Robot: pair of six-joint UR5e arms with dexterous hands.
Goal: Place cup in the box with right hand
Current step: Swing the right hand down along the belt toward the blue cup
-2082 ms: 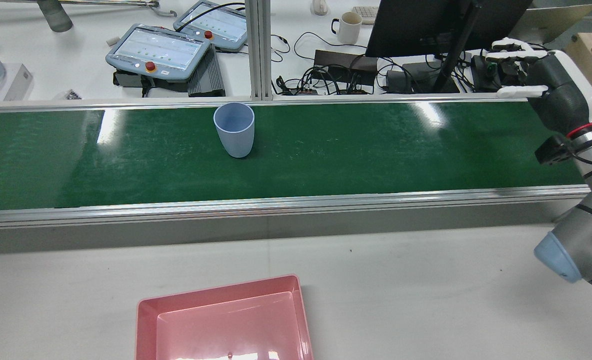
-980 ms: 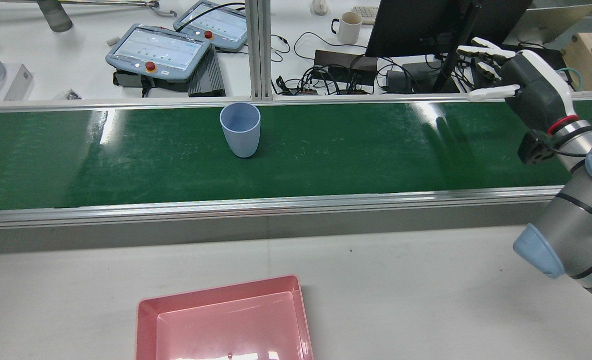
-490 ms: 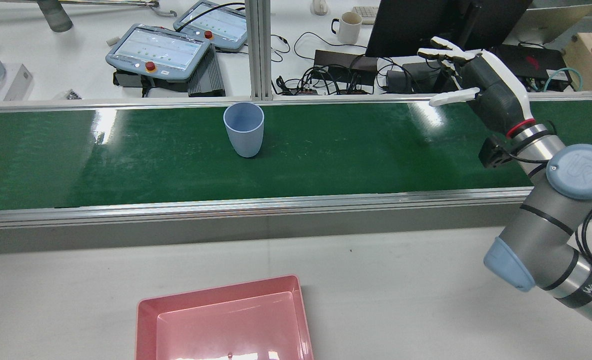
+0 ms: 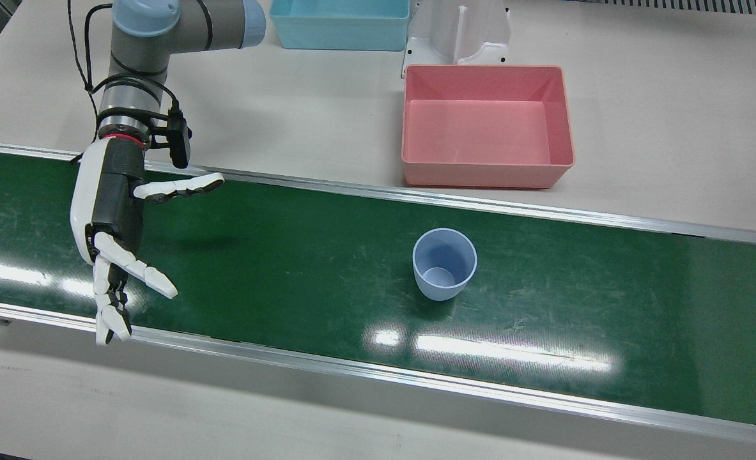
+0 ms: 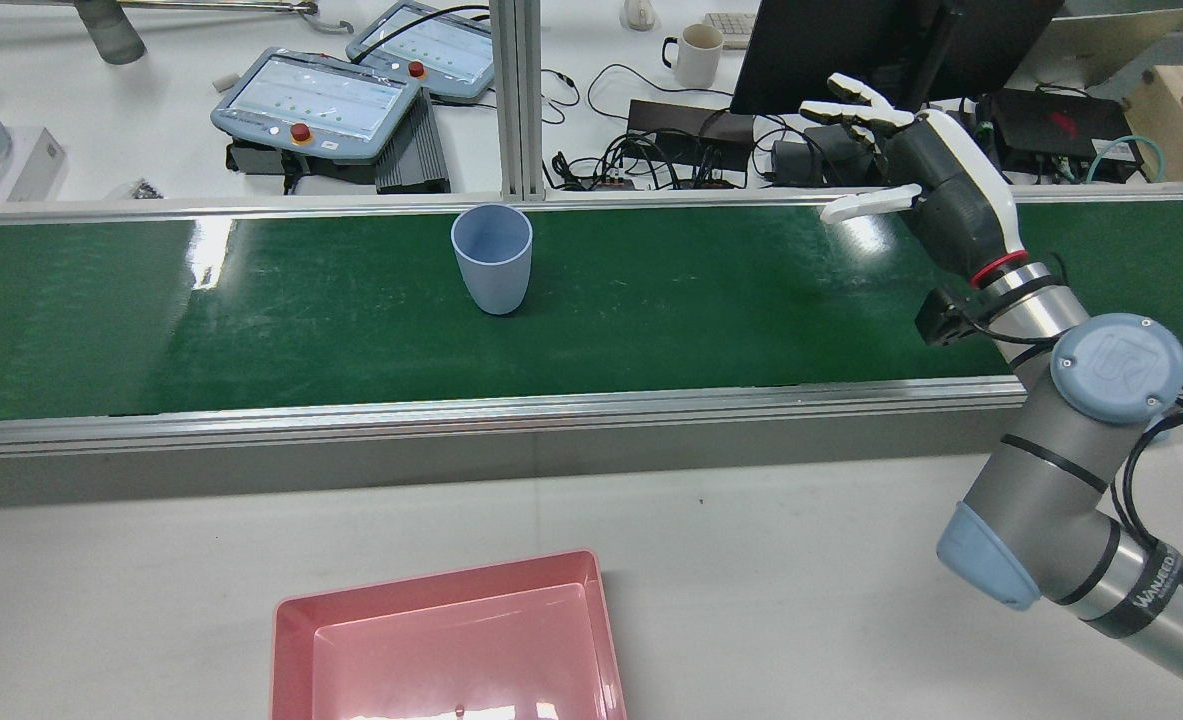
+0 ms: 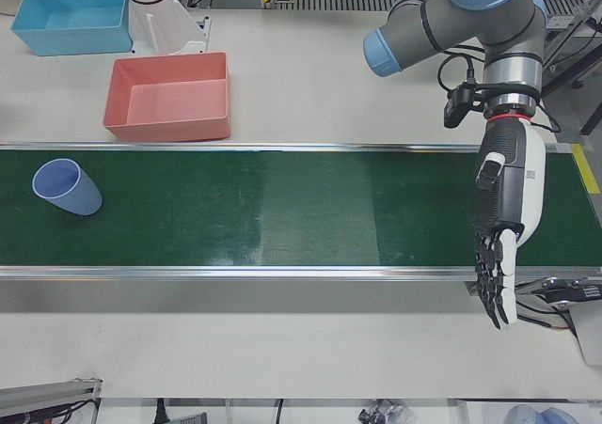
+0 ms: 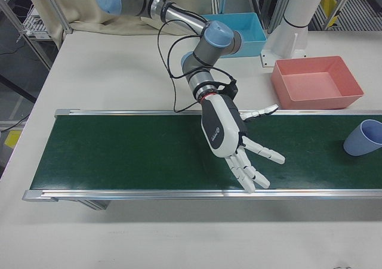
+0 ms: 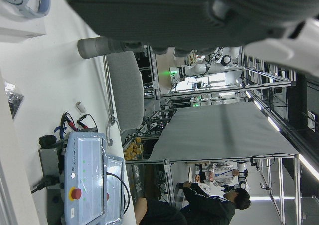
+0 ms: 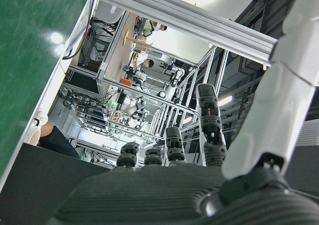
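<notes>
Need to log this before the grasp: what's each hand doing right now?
Right hand: open, holding nothing.
Left hand: fingers extended, holding nothing.

Your right hand (image 4: 112,220), white-shelled with dark palm, hangs empty from its grey, blue-capped arm (image 5: 1071,470), fingers (image 7: 256,161) spread wide and thumb stuck out sideways. Your left hand (image 6: 506,212) points straight out, fingers extended together, holding nothing.
</notes>
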